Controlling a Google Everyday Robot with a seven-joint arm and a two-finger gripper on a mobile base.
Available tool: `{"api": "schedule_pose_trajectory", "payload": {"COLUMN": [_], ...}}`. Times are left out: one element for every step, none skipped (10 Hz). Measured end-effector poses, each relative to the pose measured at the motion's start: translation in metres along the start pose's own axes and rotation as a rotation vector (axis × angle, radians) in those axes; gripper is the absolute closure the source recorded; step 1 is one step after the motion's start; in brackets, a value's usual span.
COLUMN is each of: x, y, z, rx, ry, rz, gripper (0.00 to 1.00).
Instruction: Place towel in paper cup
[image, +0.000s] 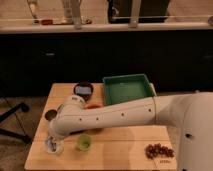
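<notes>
My gripper (52, 142) is at the front left of the wooden table (125, 142), pointing down, at the end of the white arm (115, 116) that reaches across from the right. Right under it is a small whitish thing (53, 147); I cannot tell whether it is the paper cup, the towel, or both. A small green cup (83, 144) stands just right of the gripper, apart from it.
A green tray (127, 89) sits at the back middle and a dark bowl (83, 90) to its left. A dark can (50, 115) stands at the left edge. An orange object (93, 106) peeks out behind the arm. A reddish-brown bunch (159, 150) lies front right.
</notes>
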Motion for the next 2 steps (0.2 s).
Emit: {"api": "schedule_pose_trajectory", "payload": {"x": [-0.0005,-0.0009], "y": [0.0021,0.0037], "z": [0.0033,0.0056], "rx": [-0.007,-0.011], "ry": [-0.008,-0.014], "rz": [0.002,0.004], "gripper": [1.0,1.0]}}
